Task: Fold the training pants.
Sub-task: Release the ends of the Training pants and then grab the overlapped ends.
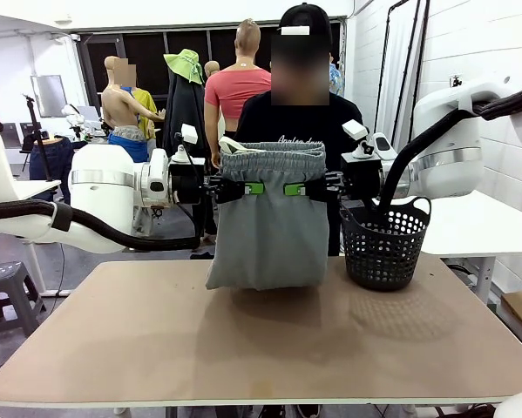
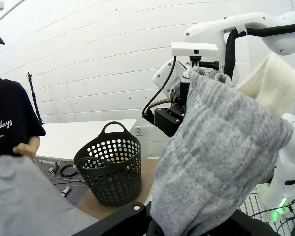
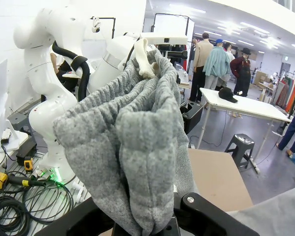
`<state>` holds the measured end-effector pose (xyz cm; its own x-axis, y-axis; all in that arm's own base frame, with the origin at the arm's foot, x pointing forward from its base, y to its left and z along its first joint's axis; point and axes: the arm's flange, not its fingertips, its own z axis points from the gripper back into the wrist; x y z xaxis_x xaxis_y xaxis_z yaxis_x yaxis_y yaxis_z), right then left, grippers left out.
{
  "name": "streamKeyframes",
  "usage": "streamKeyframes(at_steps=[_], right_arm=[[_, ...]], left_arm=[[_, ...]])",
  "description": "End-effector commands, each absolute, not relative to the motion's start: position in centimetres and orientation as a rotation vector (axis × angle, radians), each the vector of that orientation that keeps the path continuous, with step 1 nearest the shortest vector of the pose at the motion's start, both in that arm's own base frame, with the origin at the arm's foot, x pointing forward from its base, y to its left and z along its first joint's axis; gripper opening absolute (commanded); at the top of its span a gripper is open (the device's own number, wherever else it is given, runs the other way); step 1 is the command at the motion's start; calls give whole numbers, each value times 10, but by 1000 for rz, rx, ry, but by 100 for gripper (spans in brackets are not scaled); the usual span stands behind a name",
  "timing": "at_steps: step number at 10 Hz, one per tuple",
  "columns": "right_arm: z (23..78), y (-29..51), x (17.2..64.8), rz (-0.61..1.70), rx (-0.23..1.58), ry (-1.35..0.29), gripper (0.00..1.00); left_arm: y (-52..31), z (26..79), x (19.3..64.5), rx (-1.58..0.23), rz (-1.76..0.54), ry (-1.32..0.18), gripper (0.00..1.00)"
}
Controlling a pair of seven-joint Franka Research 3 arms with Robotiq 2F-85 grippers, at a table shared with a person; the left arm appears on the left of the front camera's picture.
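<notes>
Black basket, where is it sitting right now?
In the front view the black basket stands on the table, toward its far right, just right of the hanging grey pants.

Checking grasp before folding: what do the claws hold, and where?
Left claw and right claw grip the light grey jersey training pants just below the gathered elastic waistband, one per side.

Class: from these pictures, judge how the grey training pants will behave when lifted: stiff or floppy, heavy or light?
Probably floppy: the training pants hang limp from the left gripper and right gripper, with the bottom rounded and sagging. Likely light: two small pinches hold them up.
</notes>
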<state>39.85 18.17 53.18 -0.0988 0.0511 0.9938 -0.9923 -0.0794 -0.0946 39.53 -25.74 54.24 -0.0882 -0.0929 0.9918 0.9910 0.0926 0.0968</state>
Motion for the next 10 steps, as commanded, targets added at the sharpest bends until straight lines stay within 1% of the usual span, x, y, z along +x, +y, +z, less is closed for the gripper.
streamKeyframes(at_steps=[1, 10], right_arm=[[530, 182, 396, 1352, 1197, -1225, 0], [530, 182, 396, 1352, 1197, -1225, 0]], left_arm=[[-258, 546, 394, -1027, -1239, -1266, 0], [-258, 546, 394, -1027, -1239, -1266, 0]])
